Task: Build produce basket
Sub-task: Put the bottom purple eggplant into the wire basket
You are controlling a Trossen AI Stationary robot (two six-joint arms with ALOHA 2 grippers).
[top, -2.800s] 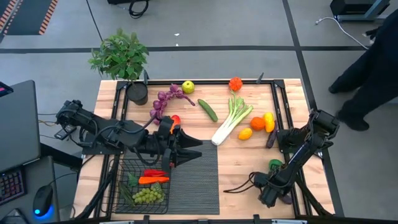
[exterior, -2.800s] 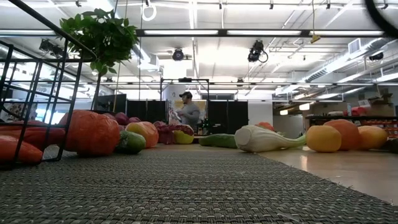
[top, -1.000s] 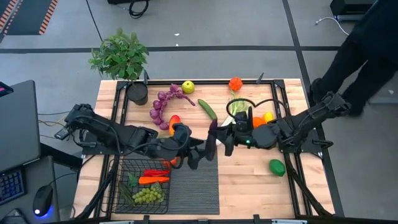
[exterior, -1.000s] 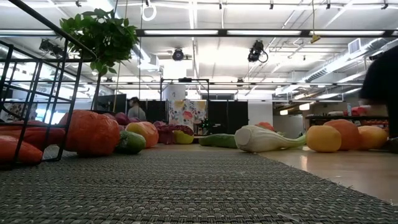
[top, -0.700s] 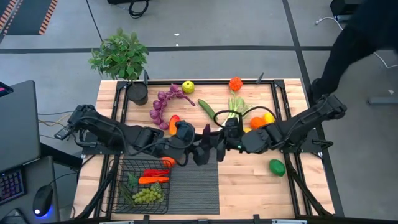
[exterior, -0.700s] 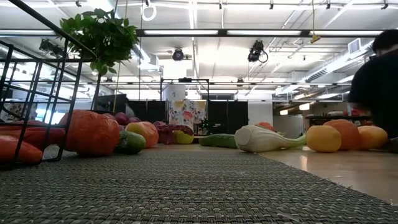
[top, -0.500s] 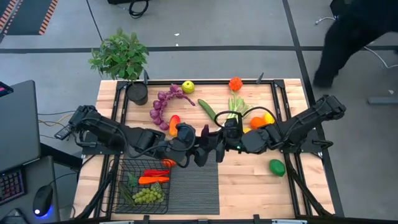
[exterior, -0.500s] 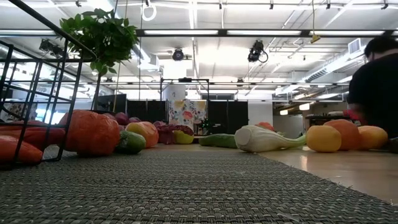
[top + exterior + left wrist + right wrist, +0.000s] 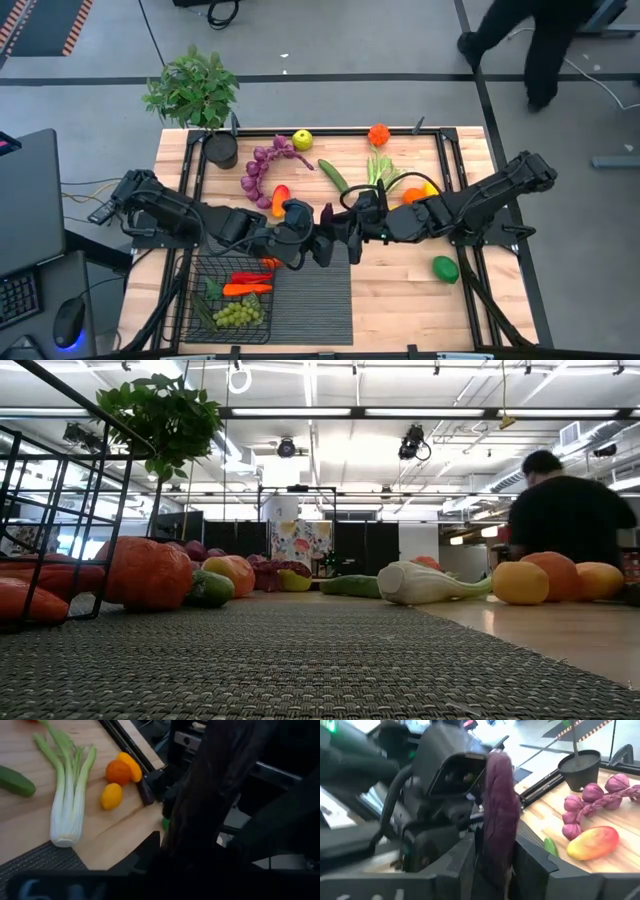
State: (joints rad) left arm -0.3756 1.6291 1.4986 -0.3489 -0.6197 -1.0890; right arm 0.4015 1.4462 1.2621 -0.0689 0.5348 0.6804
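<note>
At table centre, left gripper (image 9: 318, 244) clamps eggplant (image 9: 497, 795); right gripper (image 9: 352, 238) grip unclear; mistimed handover could drop it, missing seven-o'clock basket (image 9: 184, 300)

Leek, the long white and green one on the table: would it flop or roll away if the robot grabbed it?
The long white and green toy leek lies quite straight, so it probably stays stiff when lifted. Its green leaves splay apart at one end, so it likely would not roll far if pushed.
</note>
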